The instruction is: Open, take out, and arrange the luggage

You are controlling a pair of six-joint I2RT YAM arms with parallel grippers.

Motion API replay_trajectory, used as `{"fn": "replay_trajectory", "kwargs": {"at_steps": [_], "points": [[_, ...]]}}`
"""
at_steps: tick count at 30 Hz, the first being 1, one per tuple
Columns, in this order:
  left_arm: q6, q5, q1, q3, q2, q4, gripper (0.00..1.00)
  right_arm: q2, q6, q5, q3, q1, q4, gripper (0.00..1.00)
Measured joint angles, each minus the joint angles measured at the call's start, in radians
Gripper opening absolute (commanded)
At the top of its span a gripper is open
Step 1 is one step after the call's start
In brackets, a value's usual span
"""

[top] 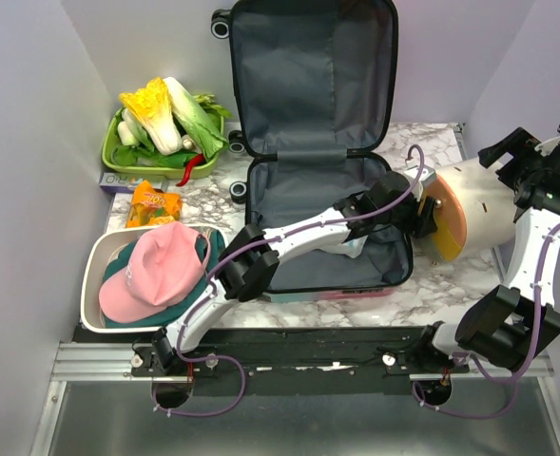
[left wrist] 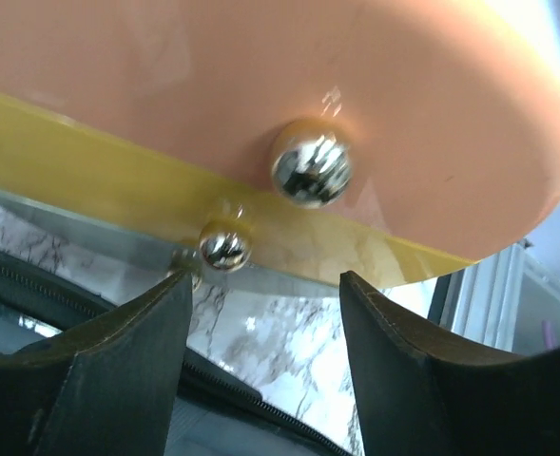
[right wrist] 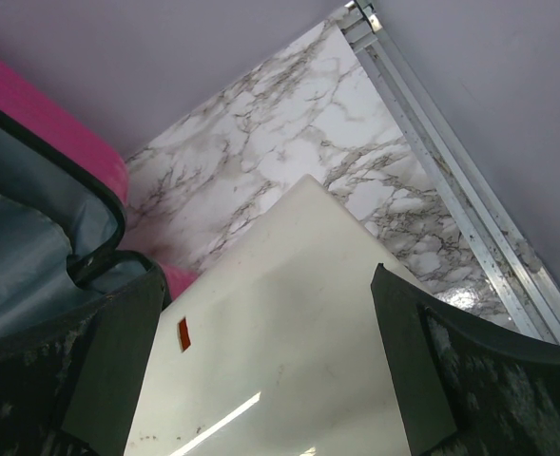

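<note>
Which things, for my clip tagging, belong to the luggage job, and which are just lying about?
Job in hand:
luggage, lying open
cream container beside it
left gripper, open at its lid

Lying about:
green tray of vegetables
orange snack packet
white basin
pink cap in it

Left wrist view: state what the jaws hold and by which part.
Nothing. The left gripper has its jaws apart below the metal knob on the peach lid, touching neither.

Luggage [top: 303, 85] wide open — left claw [top: 420, 215] at the orange-lidded cream container [top: 484, 214].
</note>
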Motion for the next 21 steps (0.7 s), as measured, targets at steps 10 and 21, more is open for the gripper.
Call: {"fn": "replay_trajectory", "kwargs": {"at_steps": [10,21], "points": [[0.000,0.082,0.041,0.124,0.086,0.037,0.59,0.000,0.000,0.000,0.000,0.000,0.000,1.00],[-0.026,0.130,0.049,0.111,0.105,0.045,0.51,0.000,0.000,0.000,0.000,0.000,0.000,1.00]]}}
